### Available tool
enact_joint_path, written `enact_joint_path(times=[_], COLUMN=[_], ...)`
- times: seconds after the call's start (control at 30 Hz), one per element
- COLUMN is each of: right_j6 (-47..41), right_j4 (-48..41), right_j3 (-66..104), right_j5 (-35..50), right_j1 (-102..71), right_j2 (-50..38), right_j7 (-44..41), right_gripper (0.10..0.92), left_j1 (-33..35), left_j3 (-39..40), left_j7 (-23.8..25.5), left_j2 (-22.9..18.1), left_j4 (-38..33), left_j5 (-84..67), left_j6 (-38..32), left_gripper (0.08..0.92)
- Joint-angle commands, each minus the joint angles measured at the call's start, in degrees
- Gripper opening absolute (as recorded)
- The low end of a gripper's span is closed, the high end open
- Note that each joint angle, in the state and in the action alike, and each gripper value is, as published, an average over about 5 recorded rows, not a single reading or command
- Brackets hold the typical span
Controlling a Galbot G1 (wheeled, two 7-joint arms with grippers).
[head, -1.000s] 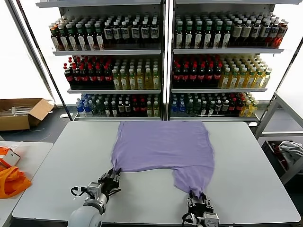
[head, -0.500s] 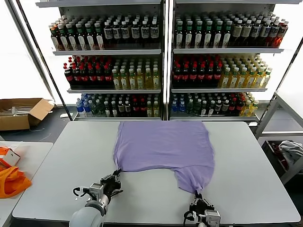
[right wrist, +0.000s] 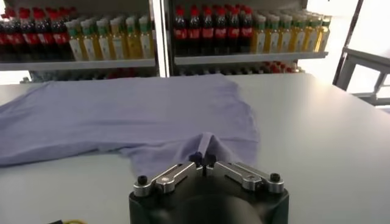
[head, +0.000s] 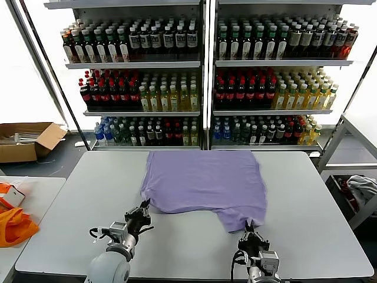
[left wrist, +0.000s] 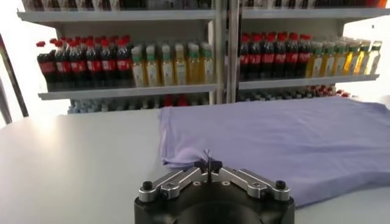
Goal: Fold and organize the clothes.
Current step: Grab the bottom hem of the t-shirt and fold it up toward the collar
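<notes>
Left pincer [head: 143, 210]: near left of the bench, fingers pinched tight on the near-left corner of the T-shirt [head: 203, 181]; in the left wrist view [left wrist: 208, 168] only a thin wisp of hem shows between the closed tips.
Right pincer [head: 251, 231]: near right, clamped on the near-right corner, where the cloth draws into a narrow tongue; the right wrist view [right wrist: 205, 159] shows fabric rising into the shut tips.
Why held so: one bottom corner to each arm looks like the start of a fold, the hem ready to be carried away from the robot over the body of the shirt. That is a judgement.
T-shirt: lavender, plain side up, spread in the middle of the bench, far edge close to the far rim, near edge pulled unevenly toward the two grips.
Risk: the left hold looks slight and could slip when lifted.
Bench [head: 76, 206]: pale grey, smooth, with rounded corners.
Left side: an orange bag [head: 14, 226] on a lower surface; farther off, an open cardboard box [head: 26, 140] on the floor.
Right side: a metal rack with a whitish cloth bundle [head: 362, 187].
Far: shelves of drink bottles [head: 203, 82] across the back wall.
</notes>
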Motion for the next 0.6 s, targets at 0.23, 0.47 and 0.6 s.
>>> enact_joint_path(times=[0.23,0.47,0.6], right_j6=[1.50,0.99,-0.06], right_j4=[-4.84,-11.87,-16.45], right_j3=[1.39,0.68,-0.23], right_j5=[0.75,2.52,4.12], right_j1=[11.86,20.11,25.32], right_j2=[-1.11,-3.53,-4.31], right_j7=[-2.15,-1.93,-2.14], right_gripper=[0.107,0.107,0.107], left_j1=[-5.13,-9.05,-11.27], left_j3=[0.09,0.47,1.17], left_j7=[-0.82,-1.94,-2.14], left_j2=[-0.34,-0.86,-0.98], left_j4=[3.48,7.96,10.63], left_j5=[-1.26,-2.09,-2.11], left_j6=[-3.57,-4.44,-4.12], left_gripper=[0.083,0.083,0.083])
